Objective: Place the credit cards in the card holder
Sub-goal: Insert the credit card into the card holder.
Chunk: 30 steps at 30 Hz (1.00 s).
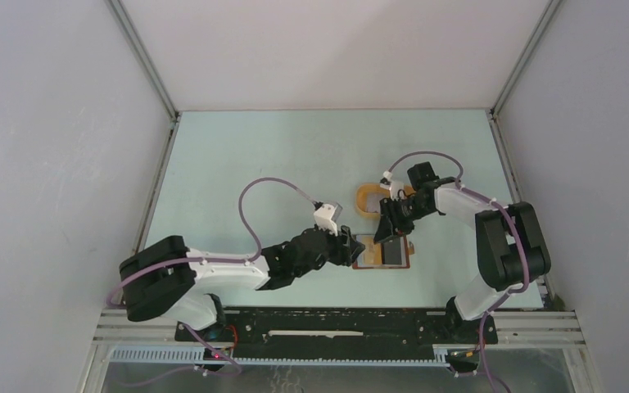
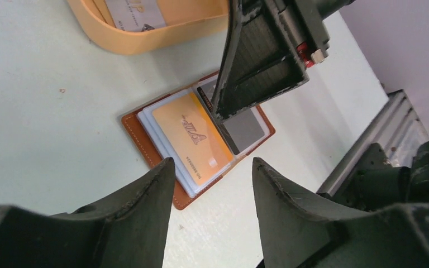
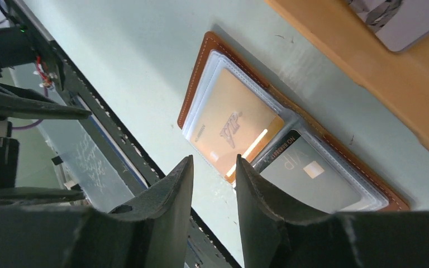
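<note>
Jaws of my left claw (image 2: 212,167) stand apart and empty at the left edge of the card holder (image 2: 131,124), which lies open on the bench (image 2: 44,111). Its left sleeve holds an orange card (image 2: 192,139), its right a grey card (image 3: 307,178). My right claw (image 3: 215,162) hovers over the fold, narrowly parted, gripping nothing.
</note>
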{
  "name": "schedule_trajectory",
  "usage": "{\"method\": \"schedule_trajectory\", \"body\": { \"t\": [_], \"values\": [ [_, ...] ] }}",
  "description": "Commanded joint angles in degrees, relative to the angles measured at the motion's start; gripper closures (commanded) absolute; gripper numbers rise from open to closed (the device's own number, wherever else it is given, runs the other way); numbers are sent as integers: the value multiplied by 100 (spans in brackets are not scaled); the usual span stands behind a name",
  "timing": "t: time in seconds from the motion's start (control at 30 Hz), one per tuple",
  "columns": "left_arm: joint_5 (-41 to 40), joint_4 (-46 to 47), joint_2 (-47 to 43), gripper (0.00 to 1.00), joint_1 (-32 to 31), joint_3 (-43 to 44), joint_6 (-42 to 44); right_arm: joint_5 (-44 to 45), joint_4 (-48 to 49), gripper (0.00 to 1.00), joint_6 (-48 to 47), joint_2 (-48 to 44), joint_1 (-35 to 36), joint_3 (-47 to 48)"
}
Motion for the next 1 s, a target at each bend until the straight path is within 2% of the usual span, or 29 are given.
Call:
{"method": "schedule_trajectory", "body": {
  "t": [0.0, 0.1, 0.23, 0.67, 0.97],
  "values": [
    [632, 1495, 216, 42, 218, -377, -317, 473, 63, 58, 72, 141, 157, 161],
    [934, 2233, 592, 41, 355, -582, -680, 649, 80, 57, 152, 235, 162, 161],
    [1213, 2675, 1114, 42, 485, -551, -1031, 712, 40, 57, 206, 413, 206, 224],
    [1175, 1736, 1827, 42, 496, -46, -1378, 366, -24, 56, 315, 847, 222, 383],
    [1255, 1656, 1971, 43, 496, 57, -1455, 100, -19, 56, 350, 956, 224, 411]
  ]
}}
